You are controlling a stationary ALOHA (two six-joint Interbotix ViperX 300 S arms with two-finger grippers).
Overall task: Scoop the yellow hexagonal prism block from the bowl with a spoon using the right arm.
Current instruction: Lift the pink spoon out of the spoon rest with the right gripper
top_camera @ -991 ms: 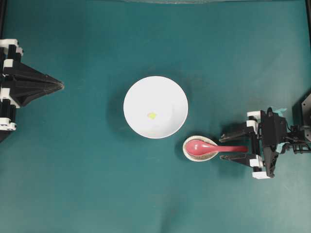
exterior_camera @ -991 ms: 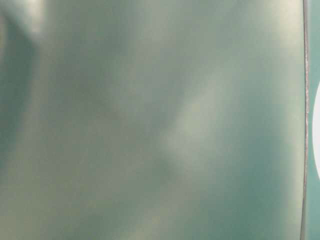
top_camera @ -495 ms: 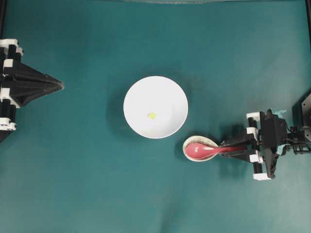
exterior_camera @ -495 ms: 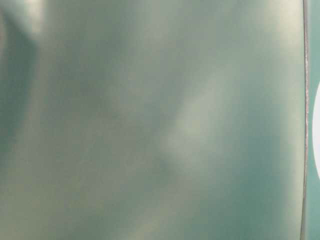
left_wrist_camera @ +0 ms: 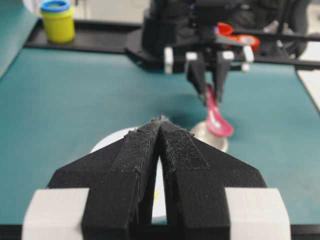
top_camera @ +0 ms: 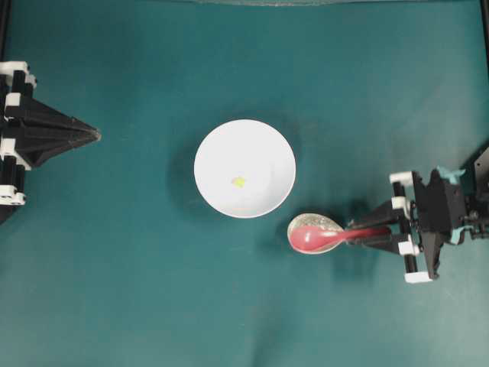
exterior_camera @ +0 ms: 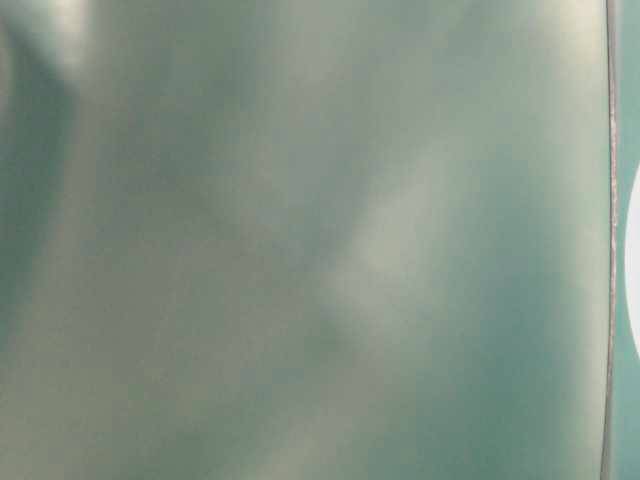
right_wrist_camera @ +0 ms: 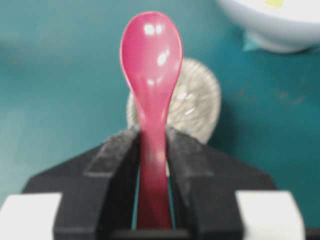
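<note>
The white bowl stands mid-table with the tiny yellow hexagonal prism block inside it. To its right, my right gripper is shut on the handle of the pink-red spoon. In the right wrist view the spoon points away from the gripper, its scoop raised over the small speckled dish; the bowl is at the top right. My left gripper rests shut at the far left, holding nothing.
The speckled dish sits just right of and in front of the bowl. A yellow pot with a blue lid stands off the mat beside the right arm's base. The table-level view shows only a blur.
My right gripper has shut on the spoon's handle, lifted the scoop out of the speckled dish and drawn back slightly to the right. The left arm has not moved.
</note>
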